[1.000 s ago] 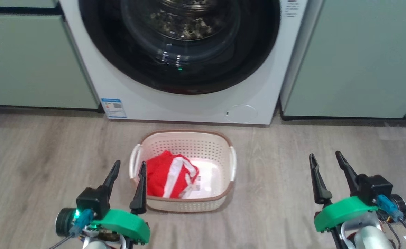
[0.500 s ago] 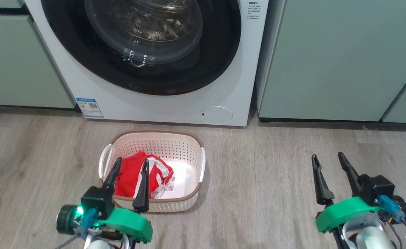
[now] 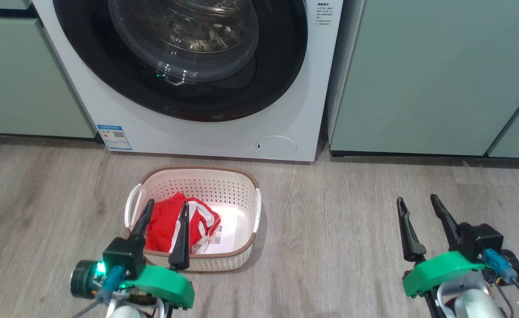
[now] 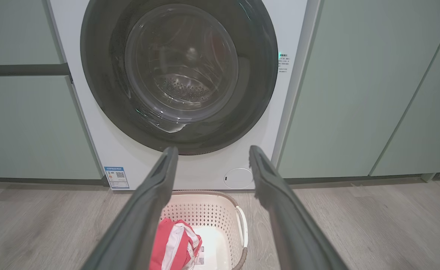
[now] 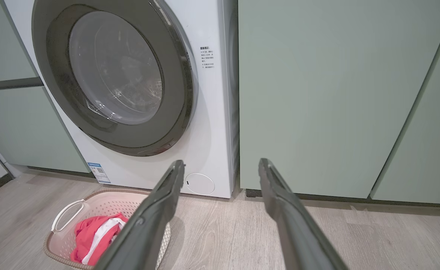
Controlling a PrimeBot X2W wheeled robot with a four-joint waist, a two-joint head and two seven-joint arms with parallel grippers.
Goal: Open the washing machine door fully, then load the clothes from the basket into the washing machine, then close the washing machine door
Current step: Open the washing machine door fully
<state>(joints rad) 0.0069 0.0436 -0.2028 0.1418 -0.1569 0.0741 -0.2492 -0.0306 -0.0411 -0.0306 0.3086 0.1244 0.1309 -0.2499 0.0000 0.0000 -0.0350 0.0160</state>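
**Tech A:** Taking the basket (image 3: 206,185) as reference, what do we record on its left?

**Tech B:** We record the left gripper (image 3: 168,203) above the basket's near-left part. Its jaws are released and spread, with nothing between them. In the head view the two dark fingers (image 3: 181,238) cross the basket's brown rim and the clothes (image 3: 162,225).

**Tech A:** Where do we locate the clothes?

**Tech B:** Inside the basket, bundled against its left wall. They are red fabric with white stripes. The right part of the basket floor is bare and carries a paper label (image 3: 215,240).

**Tech A:** And beyond the basket?

**Tech B:** The basket stands on the wood-pattern floor (image 3: 330,221). We note the washing machine (image 3: 197,137) just behind it. The washing machine door (image 3: 188,104) is closed, flush with the white front. A blue sticker (image 3: 114,137) sits behind the basket's left corner, and a round cap (image 3: 276,147) behind its right corner. Pale green cabinets (image 3: 418,75) flank the machine.

**Tech A:** And to the basket's right?

**Tech B:** We record the right gripper (image 3: 417,198) well apart from the basket, above bare floor. Its jaws are released and hold nothing.
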